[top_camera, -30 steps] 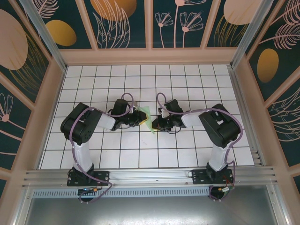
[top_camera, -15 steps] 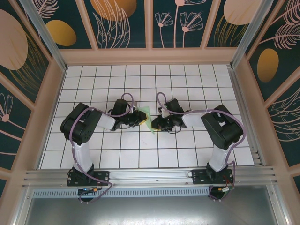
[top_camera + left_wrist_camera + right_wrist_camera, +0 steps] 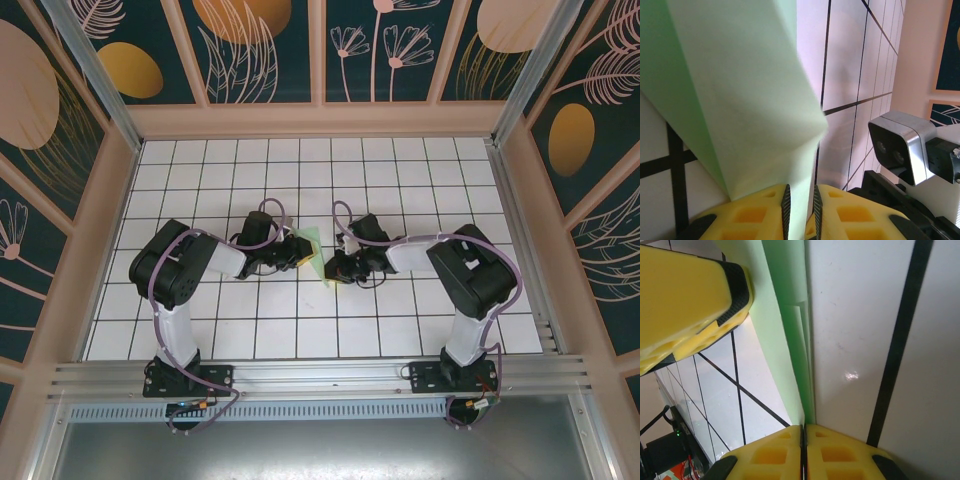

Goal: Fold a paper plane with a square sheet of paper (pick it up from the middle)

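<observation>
Middle of the counter (image 3: 400, 180), and the sheet of paper (image 3: 316, 252) sits between the two arms. The left tool (image 3: 300, 250) reaches in from the left, its fingers part open at the sheet. The right tool (image 3: 333, 268) is on the sheet's right, a touch nearer, its tips pressed together right at the paper's edge. The arm bases (image 3: 185, 375) sit at the near edge, well apart, one left, one right. Walls (image 3: 320, 118) stand left, right and far.

Open table (image 3: 300, 160) behind folded paper (image 3: 316, 243)
</observation>
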Available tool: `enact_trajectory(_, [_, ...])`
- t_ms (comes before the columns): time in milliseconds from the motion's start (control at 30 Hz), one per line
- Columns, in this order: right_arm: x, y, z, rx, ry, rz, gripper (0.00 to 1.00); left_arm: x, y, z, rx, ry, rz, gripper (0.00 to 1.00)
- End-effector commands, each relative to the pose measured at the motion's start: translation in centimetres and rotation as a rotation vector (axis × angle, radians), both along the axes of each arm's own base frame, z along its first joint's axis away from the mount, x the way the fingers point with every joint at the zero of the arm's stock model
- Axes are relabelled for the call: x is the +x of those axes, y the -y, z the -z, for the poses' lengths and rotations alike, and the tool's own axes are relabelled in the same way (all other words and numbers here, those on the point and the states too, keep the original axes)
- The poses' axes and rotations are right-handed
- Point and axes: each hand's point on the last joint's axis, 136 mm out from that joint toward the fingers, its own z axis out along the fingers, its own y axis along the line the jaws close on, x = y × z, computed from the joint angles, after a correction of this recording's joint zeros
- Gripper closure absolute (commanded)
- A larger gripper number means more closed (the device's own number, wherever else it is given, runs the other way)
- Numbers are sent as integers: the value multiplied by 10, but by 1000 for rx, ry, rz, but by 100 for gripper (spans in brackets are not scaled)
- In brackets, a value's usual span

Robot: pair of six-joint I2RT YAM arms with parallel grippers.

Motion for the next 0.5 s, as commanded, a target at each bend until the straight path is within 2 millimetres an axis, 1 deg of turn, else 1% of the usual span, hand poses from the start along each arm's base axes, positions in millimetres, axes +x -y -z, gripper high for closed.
enact_trajectory(0, [-2, 9, 10, -91, -8, 3, 86, -13, -17, 39, 110, -100, -46, 76])
enact_trajectory(200, [10, 10, -36, -54, 128, 32, 75, -12, -16, 39, 115, -101, -46, 77])
enact_trajectory(267, [14, 9, -47, -47, 162, 41, 74, -10, -16, 38, 116, -100, -47, 77])
enact_trajectory(300, [15, 7, -51, -40, 169, 41, 74, -10, -16, 39, 119, -100, -47, 77])
enact_trajectory(367, [16, 0, -54, -29, 174, 33, 79, -9, -15, 39, 119, -102, -48, 77])
enact_trajectory(467, [16, -13, -49, -34, 168, 7, 85, -9, -15, 39, 121, -104, -47, 77])
